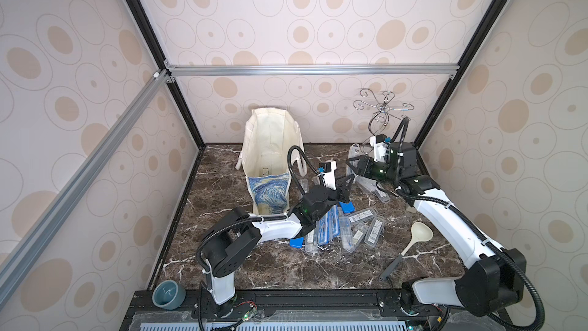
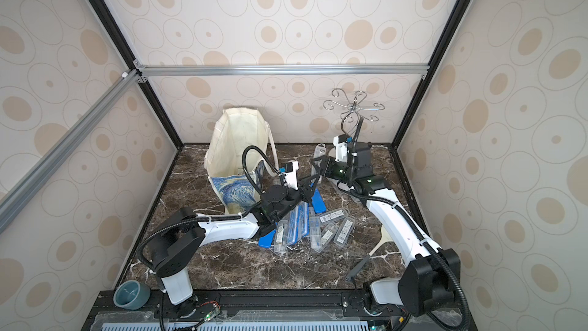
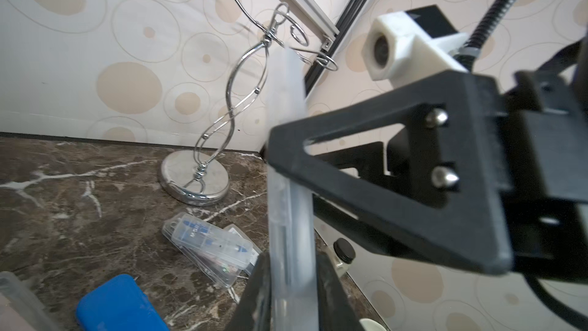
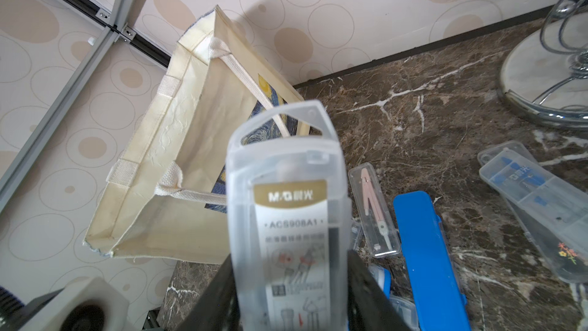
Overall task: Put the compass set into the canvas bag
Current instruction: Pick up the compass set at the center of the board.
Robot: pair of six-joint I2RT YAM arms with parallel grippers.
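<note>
A compass set (image 4: 286, 202) in a clear plastic case with a gold-and-white label sits upright between both grippers. My right gripper (image 4: 289, 297) is shut on its lower part. My left gripper (image 3: 292, 297) is shut on the same case (image 3: 288, 218), seen edge-on, just below the right gripper's black finger (image 3: 381, 186). In both top views the two grippers (image 1: 348, 181) (image 1: 350, 163) meet right of the canvas bag (image 1: 270, 141), with the case (image 2: 319, 152) rising above them. The cream bag (image 4: 178, 154) stands open-mouthed at the back left, its blue swirl print facing front.
Several more clear and blue compass cases (image 1: 350, 230) lie piled on the marble table under the left arm. A chrome wire stand (image 1: 383, 113) is at the back right. A cream ladle (image 1: 420, 234) lies front right, and a teal bowl (image 1: 168, 294) sits at the front left edge.
</note>
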